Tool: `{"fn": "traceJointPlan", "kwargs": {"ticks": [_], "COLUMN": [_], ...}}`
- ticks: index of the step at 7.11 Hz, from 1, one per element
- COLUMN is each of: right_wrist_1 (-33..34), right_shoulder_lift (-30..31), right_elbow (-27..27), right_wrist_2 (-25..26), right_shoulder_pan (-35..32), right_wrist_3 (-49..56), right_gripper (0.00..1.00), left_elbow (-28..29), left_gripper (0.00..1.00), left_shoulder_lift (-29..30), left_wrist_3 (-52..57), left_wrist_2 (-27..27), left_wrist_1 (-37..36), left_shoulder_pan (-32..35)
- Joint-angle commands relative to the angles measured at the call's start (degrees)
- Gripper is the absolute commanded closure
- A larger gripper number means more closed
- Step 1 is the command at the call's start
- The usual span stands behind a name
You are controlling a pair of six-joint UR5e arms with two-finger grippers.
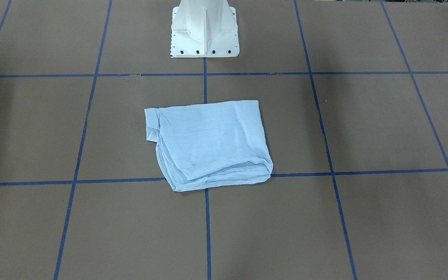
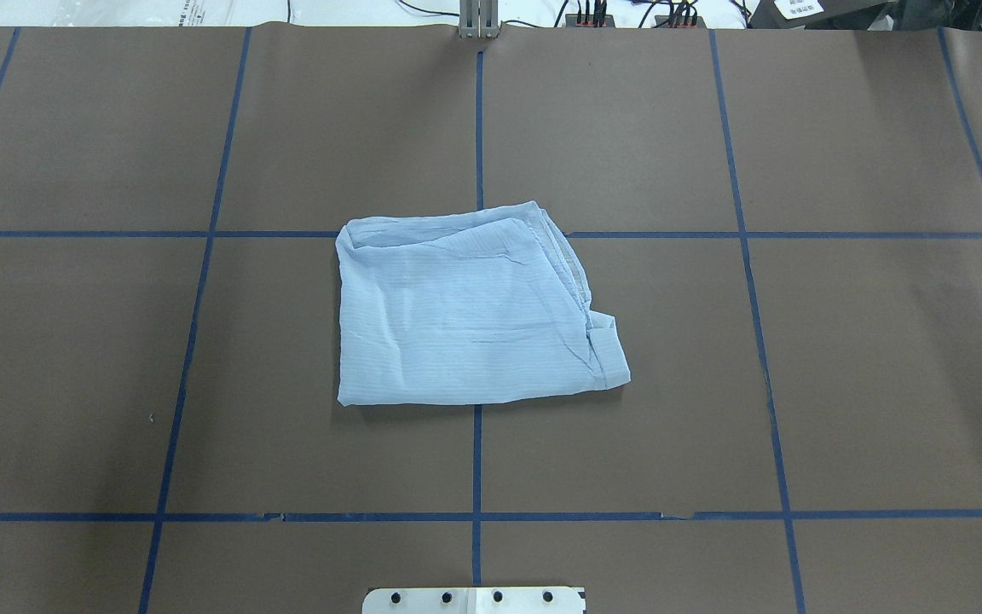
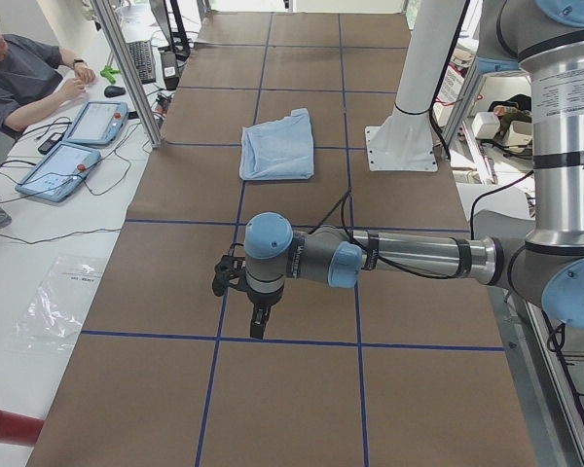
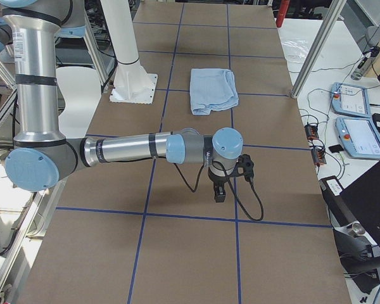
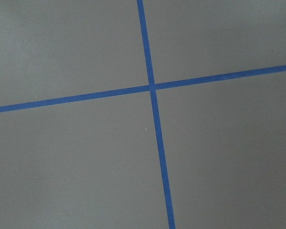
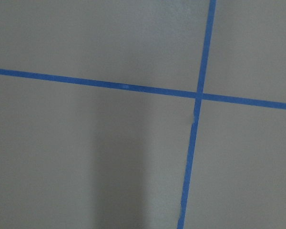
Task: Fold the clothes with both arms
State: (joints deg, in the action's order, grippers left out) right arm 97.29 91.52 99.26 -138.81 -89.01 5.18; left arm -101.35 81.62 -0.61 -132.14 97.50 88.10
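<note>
The light-blue shirt [image 1: 208,144] lies folded into a rough rectangle in the middle of the brown table; it also shows in the overhead view [image 2: 474,311], the left side view [image 3: 279,144] and the right side view [image 4: 213,90]. No arm touches it. My left arm [image 3: 370,258] hangs over the table's left end, its gripper [image 3: 258,326] pointing down. My right arm [image 4: 145,149] hangs over the right end, its gripper [image 4: 219,193] pointing down. I cannot tell whether either gripper is open or shut. Both wrist views show only bare table with blue tape lines.
The white pedestal base [image 1: 204,33] stands behind the shirt. Blue tape lines [image 2: 478,460] grid the brown table. A seated person [image 3: 24,73] and teach pendants [image 3: 60,167] are beside the table; cables lie on the same side.
</note>
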Motion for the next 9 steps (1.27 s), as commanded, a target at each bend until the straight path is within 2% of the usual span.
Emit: {"fn": "traceJointPlan", "kwargs": {"ticks": [1, 3, 9], "right_wrist_1": [0.0, -0.3, -0.4], "right_shoulder_lift": [2.7, 4.3, 3.3], "right_elbow": [-0.6, -1.3, -1.1], "right_wrist_2": [0.2, 0.6, 0.6], "right_shoulder_pan": [-1.2, -1.7, -2.2], "right_wrist_3": [0.0, 0.3, 0.2], "right_gripper": [0.00, 0.00, 0.00], "left_elbow": [-0.4, -0.6, -0.2], "left_gripper": [0.01, 0.01, 0.01], "left_shoulder_lift": [-0.1, 0.0, 0.4], "left_wrist_3": [0.3, 0.0, -0.2], "left_wrist_2": [0.0, 0.0, -0.1], "left_wrist_1": [-0.1, 0.0, 0.0], "left_shoulder_pan": [0.1, 0.1, 0.1]}}
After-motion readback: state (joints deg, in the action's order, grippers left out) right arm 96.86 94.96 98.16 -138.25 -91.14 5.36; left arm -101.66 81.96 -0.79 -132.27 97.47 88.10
